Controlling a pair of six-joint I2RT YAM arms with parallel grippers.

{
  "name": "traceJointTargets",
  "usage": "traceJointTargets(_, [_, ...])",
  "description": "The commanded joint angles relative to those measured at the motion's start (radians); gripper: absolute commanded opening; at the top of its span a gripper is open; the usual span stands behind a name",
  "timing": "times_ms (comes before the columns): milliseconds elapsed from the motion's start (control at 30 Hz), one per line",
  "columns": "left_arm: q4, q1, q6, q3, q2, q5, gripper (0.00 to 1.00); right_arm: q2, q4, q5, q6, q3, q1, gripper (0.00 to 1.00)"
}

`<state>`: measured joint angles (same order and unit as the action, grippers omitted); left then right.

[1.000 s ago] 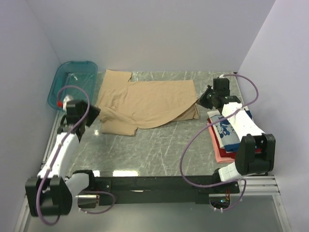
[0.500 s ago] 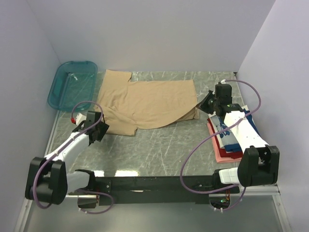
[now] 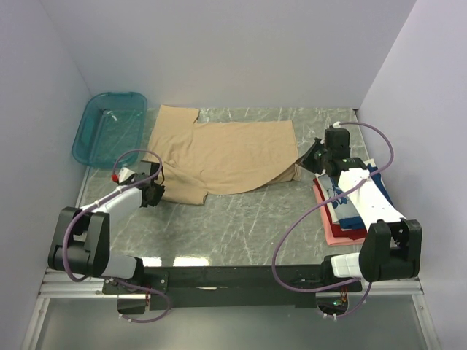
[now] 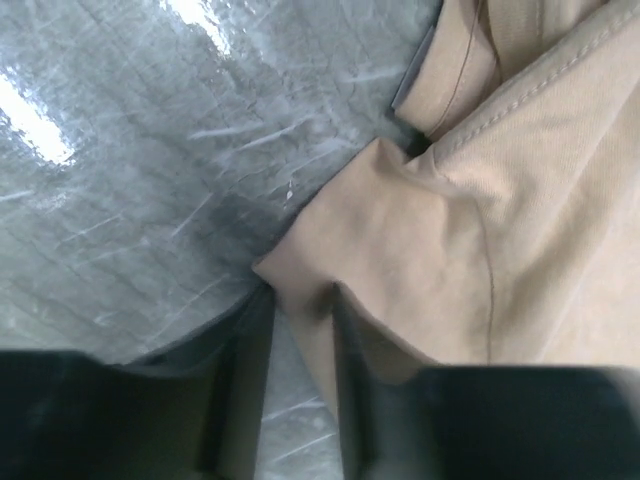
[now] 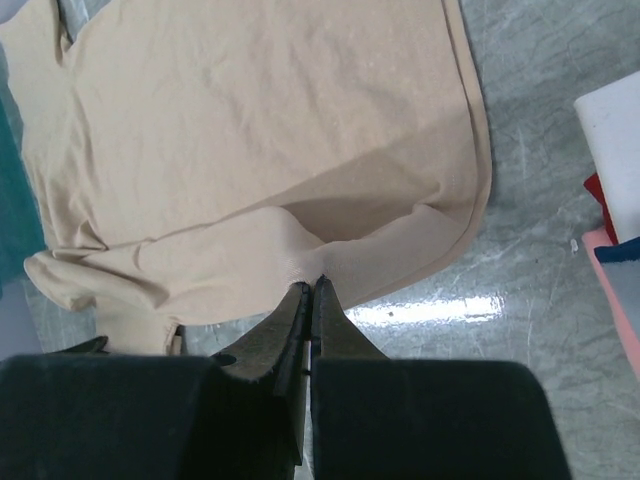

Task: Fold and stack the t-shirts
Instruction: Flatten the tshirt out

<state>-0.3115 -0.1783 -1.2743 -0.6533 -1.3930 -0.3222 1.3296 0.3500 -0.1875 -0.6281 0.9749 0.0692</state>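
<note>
The tan t-shirt (image 3: 226,149) lies spread on the table, its left side bunched and folded over. Low at its front left corner is my left gripper (image 3: 154,192). In the left wrist view the jaws stand open on either side of a pointed corner of the tan t-shirt (image 4: 480,200), with table showing in the gap of the left gripper (image 4: 295,300). At the shirt's right hem my right gripper (image 3: 307,159) is shut, its tips pinching a fold of the tan t-shirt (image 5: 270,130) just ahead of the right gripper (image 5: 312,285). Other folded t-shirts (image 3: 343,211), navy with white print, red and pink, are stacked at the right.
A teal plastic basket (image 3: 109,127) stands at the back left, beside the shirt's sleeve. The right forearm (image 3: 368,193) passes over the folded stack. White walls close in the left, back and right sides. The marbled table (image 3: 241,219) runs in front of the shirt.
The left arm dropped from beside the basket to the shirt's front left corner, and its jaws narrowed around the cloth. The right gripper kept its pinch and barely moved.
</note>
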Motion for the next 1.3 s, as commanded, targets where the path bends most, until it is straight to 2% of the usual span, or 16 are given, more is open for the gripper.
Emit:
traceJointTargets(0, [-0.009,-0.004,0.007,-0.043,0.008,-0.052,0.2,-0.03,-0.036,-0.01,0.013,-0.016,-0.005,0.0])
traceJointTargets(100, [-0.053,-0.004,0.018,-0.042,0.08,-0.081,0.01,-0.047,-0.029,-0.01,0.019,-0.03,-0.005,0.0])
traceJointTargets(200, [-0.122,-0.004,0.038,-0.04,0.196,-0.109,0.01,-0.079,-0.028,-0.009,0.019,-0.061,-0.005,0.0])
traceJointTargets(367, [-0.238,-0.006,0.064,0.007,0.509,-0.118,0.01,-0.17,-0.029,-0.012,0.018,-0.16,-0.005,0.0])
traceJointTargets(433, [-0.329,-0.004,0.062,0.02,0.633,-0.133,0.01,-0.222,-0.029,-0.026,0.015,-0.195,-0.005,0.0])
traceJointTargets(600, [-0.497,-0.007,0.041,0.044,0.822,-0.127,0.01,-0.328,-0.025,-0.055,-0.002,-0.338,-0.005,0.0])
traceJointTargets(633, [-0.488,-0.056,0.027,0.056,0.875,-0.114,0.01,-0.361,-0.023,-0.064,-0.004,-0.36,-0.006,0.0])
traceJointTargets(733, [-0.559,-0.089,-0.077,0.063,0.945,-0.081,0.01,-0.433,0.004,-0.084,-0.031,-0.429,-0.005,0.0])
traceJointTargets(967, [-0.713,-0.089,-0.149,0.001,1.023,-0.075,0.01,-0.595,0.078,-0.084,-0.096,-0.531,-0.006,0.0])
traceJointTargets(1100, [-0.69,-0.089,-0.122,0.003,1.031,-0.055,0.01,-0.61,0.109,-0.089,-0.09,-0.545,-0.005,0.2])
traceJointTargets(1133, [-0.689,-0.089,-0.117,0.001,1.02,-0.052,0.01,-0.607,0.115,-0.087,-0.085,-0.547,-0.005,0.28])
traceJointTargets(1267, [-0.672,-0.089,-0.096,-0.008,0.991,-0.044,0.01,-0.616,0.156,-0.07,-0.094,-0.573,-0.005,0.37])
